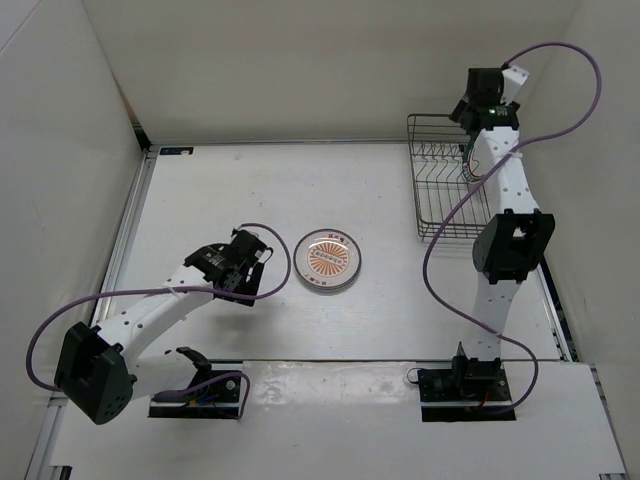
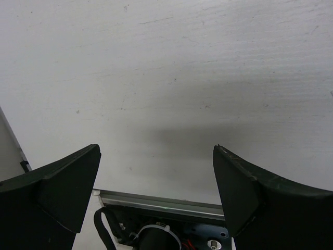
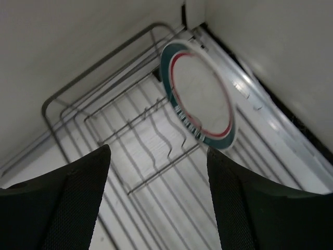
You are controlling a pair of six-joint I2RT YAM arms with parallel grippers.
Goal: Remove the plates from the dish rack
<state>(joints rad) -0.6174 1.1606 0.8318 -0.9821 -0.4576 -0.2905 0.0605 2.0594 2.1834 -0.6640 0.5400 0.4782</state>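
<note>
Black wedge-shaped left fingers [image 2: 67, 182] fill the bottom corners of the left wrist view, spread wide with nothing between them. Beyond them lies white desk [image 2: 171, 78], with an aluminium rail [image 2: 156, 200] at the lower edge. From above, they sit just left of the round white plate with an orange sunburst centre [image 1: 330, 261]. That plate lies flat on the desk near the middle, apart from the fingers and well apart from the rack.

Right fingers [image 3: 78, 192], black too, are likewise spread wide and hold nothing. They hang above the black wire dish rack [image 3: 130, 130], which stands in the far right corner of the desk, close to the white walls [image 1: 300, 70]. Between them, further off, the round white plate with a dark green rim band [image 3: 200, 96] and a thin red ring stands on edge. It is tilted, in the rack's far end beside the row of upright tines [image 3: 156, 112], and the fingers do not touch it.

In the top view the right arm [image 1: 512, 240] and its purple cable [image 1: 426, 262] cross the rack's right side, so that plate cannot be made out clearly there.
</note>
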